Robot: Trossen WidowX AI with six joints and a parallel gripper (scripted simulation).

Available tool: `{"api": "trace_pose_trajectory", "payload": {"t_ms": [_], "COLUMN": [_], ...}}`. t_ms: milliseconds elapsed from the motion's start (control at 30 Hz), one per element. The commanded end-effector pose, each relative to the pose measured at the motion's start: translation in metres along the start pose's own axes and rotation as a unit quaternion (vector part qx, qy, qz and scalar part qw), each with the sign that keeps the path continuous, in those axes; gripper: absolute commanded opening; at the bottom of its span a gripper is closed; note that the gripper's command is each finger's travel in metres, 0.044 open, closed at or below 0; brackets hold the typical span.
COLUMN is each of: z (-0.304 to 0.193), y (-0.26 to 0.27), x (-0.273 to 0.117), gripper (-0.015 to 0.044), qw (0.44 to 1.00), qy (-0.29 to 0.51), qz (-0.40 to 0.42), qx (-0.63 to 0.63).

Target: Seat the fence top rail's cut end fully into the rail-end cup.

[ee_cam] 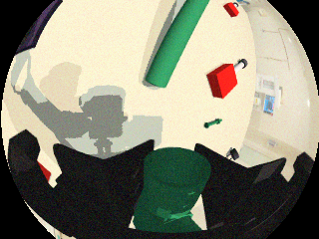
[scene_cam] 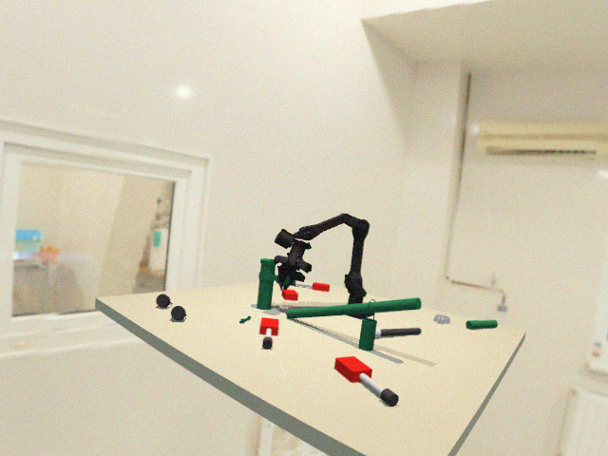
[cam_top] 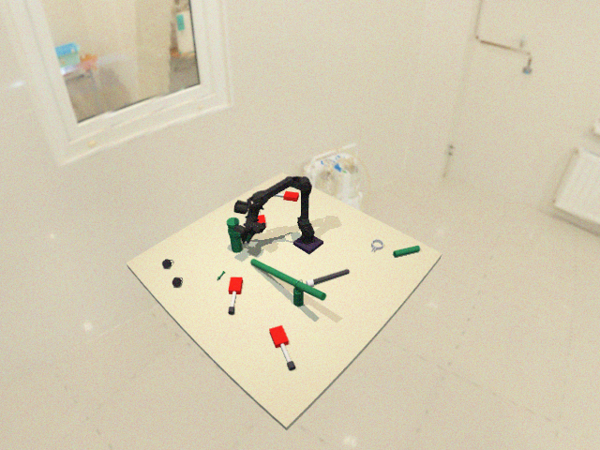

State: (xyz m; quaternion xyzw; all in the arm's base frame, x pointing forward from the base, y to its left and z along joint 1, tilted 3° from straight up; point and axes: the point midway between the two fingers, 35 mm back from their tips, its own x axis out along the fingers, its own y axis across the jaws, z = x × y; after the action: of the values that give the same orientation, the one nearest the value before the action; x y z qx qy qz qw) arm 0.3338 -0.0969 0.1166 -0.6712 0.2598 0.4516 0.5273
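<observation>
The pincer [cam_top: 246, 238] [scene_cam: 284, 285] [ee_cam: 174, 146] looks fairly narrow and, as far as I can tell, it's clamped on the rail-end cup [scene_cam: 287, 280] [ee_cam: 176, 169], so my read is the step in hand is controlling the cup, before any seating. Going by the top view, it's right beside the big post [cam_top: 235, 243] [scene_cam: 265, 293], below the post cap [cam_top: 232, 221] [scene_cam: 267, 261], while the rail [cam_top: 286, 278] [scene_cam: 343, 310] [ee_cam: 176, 45] slants across the small post [cam_top: 298, 296] [scene_cam: 367, 334] with its near end well apart from the cup. The red-headed tool [cam_top: 235, 285] [scene_cam: 269, 326] [ee_cam: 221, 81] lies off to one side on the counter [cam_top: 338, 334] [scene_cam: 304, 383] [ee_cam: 120, 50], probably no bother. In the exterior view the rail tips down toward the big post, that lower end sitting lower than the cup, so I'd guess the next move is swinging or lowering the cup to line up, then bringing the rail in. Careful though: too much pull could drag the band down, and it has to stay high. From the wrist view, the cup's round face sits between the fingers, rail end off beyond it, and a little green bolt [cam_top: 220, 275] [scene_cam: 244, 319] [ee_cam: 213, 122] lies off to the side. Arm and pincer crowd that gap, so they could block the rail's way in.
</observation>
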Motion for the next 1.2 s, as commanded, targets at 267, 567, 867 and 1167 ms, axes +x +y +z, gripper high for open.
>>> {"api": "trace_pose_trajectory", "payload": {"t_ms": [267,567,867,1167], "z": [-0.001,-0.001,-0.002,-0.003], "y": [-0.004,-0.009,-0.014,-0.018], "x": [0.002,0.005,0.008,0.010], "gripper": [0.0000,0.0000,0.0000,0.0000], "qw": [1.000,0.998,0.996,0.993], "qy": [0.014,0.029,0.043,0.057], "qz": [-0.001,-0.001,-0.001,-0.001], "qx": [0.024,0.049,0.074,0.099]}}
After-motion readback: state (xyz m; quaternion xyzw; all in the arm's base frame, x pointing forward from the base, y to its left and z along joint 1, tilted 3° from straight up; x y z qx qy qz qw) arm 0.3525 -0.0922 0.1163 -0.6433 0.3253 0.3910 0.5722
